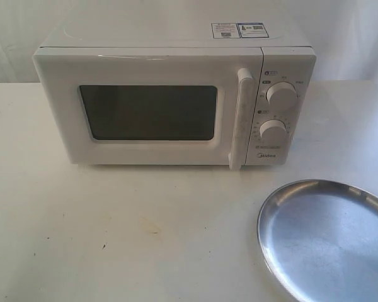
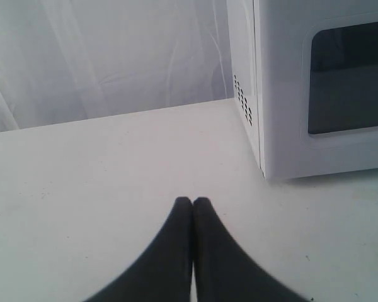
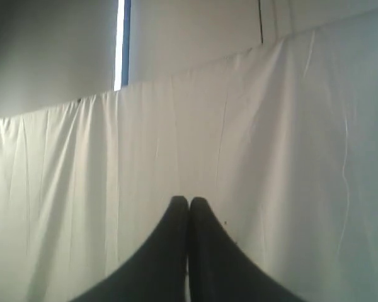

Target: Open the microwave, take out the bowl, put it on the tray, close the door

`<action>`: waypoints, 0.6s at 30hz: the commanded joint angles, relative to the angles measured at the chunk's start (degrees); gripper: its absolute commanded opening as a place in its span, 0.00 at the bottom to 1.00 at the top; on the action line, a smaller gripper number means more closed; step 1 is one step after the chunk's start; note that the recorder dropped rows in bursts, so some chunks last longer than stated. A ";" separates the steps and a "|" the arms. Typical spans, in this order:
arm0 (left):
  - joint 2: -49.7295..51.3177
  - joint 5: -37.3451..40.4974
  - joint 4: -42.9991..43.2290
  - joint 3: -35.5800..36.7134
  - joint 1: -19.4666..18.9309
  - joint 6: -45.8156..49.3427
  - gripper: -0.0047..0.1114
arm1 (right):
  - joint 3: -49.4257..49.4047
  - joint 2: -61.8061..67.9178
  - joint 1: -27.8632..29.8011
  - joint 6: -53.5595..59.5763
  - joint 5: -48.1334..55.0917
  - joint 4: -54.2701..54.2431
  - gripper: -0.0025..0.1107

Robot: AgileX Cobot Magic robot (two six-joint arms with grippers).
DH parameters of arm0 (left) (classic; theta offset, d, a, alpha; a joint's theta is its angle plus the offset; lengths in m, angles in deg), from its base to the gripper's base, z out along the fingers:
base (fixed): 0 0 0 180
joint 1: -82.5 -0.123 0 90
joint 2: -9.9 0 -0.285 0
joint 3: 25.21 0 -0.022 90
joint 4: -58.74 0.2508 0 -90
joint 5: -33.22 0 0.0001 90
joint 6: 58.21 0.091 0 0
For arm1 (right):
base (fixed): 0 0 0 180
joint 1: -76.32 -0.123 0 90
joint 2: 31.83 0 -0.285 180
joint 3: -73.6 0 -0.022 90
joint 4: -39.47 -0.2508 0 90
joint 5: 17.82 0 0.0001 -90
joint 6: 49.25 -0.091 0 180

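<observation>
Microwave (image 1: 170, 100), white Midea countertop unit, sits at the far middle of the white table (image 1: 113, 233), front facing the camera. Its door (image 1: 145, 113) is fully closed, flush with the body. The tall white bar handle (image 1: 242, 119) stands upright on the door's right edge, just left of the control panel. The window (image 1: 148, 112) is dark, nothing inside can be read, so the bowl cannot be located. Two round white dials are stacked on the right panel, upper dial (image 1: 281, 94) above lower dial (image 1: 274, 132). Stickers (image 1: 238, 30) lie on the top, right of centre.

The tray (image 1: 327, 242), round shiny silver metal with a shallow rim, lies flat on the table at the near right, partly cut off by the frame edge. It is well apart from the microwave and nothing is on its visible part.

The left gripper (image 2: 193, 201) has its black fingertips pressed together, nothing between them. It hovers over bare table near the microwave's left front corner without touching it. Vent holes (image 2: 242, 100) show on the microwave's left side wall.

The right gripper (image 3: 189, 200) likewise has its tips touching and grasps nothing. It faces a wrinkled white cloth (image 3: 271, 157), with a bright strip (image 3: 120, 44) above the cloth.
</observation>
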State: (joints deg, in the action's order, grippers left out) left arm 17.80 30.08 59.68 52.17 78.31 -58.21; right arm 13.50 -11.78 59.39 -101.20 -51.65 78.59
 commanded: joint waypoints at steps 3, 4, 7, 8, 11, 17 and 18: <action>-0.12 -0.29 -0.45 -0.16 -0.01 0.00 0.04 | 6.64 26.20 0.33 -3.80 -9.92 15.86 0.02; -0.12 -0.29 -0.45 -0.16 -0.01 0.00 0.04 | 7.36 30.62 0.33 -3.80 -14.30 17.92 0.02; -0.12 -0.29 -0.45 -0.16 -0.01 0.00 0.04 | 9.31 42.43 0.33 -5.22 -23.72 21.56 0.02; -0.12 -0.29 -0.45 -0.16 -0.01 0.00 0.04 | 10.02 46.16 0.33 -4.95 -25.05 22.57 0.02; -0.12 -0.29 -0.45 -0.16 -0.01 0.00 0.04 | 11.53 54.93 0.33 -1.78 -26.00 25.99 0.02; -0.12 -0.29 -0.45 -0.16 -0.01 0.00 0.04 | 11.67 63.02 0.62 7.20 -19.30 26.23 0.02; -0.12 -0.29 -0.45 -0.16 -0.01 0.00 0.04 | 11.67 63.77 0.96 7.33 -17.09 25.66 0.02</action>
State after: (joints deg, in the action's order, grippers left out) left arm 17.80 30.08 59.68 52.17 78.31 -58.21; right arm 24.77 50.01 59.39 -97.11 -73.42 104.75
